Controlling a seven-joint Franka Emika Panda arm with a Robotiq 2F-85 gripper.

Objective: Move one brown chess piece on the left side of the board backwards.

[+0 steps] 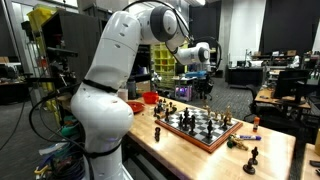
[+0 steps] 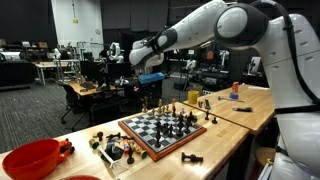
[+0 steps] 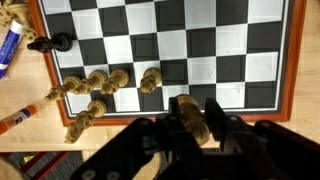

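The wooden chessboard (image 3: 292, 50) with its reddish-brown rim fills the wrist view; it lies on the light table in both exterior views (image 1: 190, 137) (image 2: 175, 146). My gripper (image 3: 192, 118) is shut on a light brown chess piece (image 3: 188, 108), held above the board's far rim. In both exterior views the gripper (image 1: 197, 68) (image 2: 150, 85) hangs well above the board. Several light brown pieces (image 3: 95, 85) stand clustered at the board's lower left corner in the wrist view, with a single one (image 3: 150, 78) just to their right.
A black piece (image 3: 50, 43) stands on the board's edge beside a blue object (image 3: 8, 45); an orange pen (image 3: 15, 120) lies on the table. A red bowl (image 2: 30, 158) (image 1: 150, 98) and loose pieces (image 1: 250, 158) (image 2: 190, 158) sit around the board.
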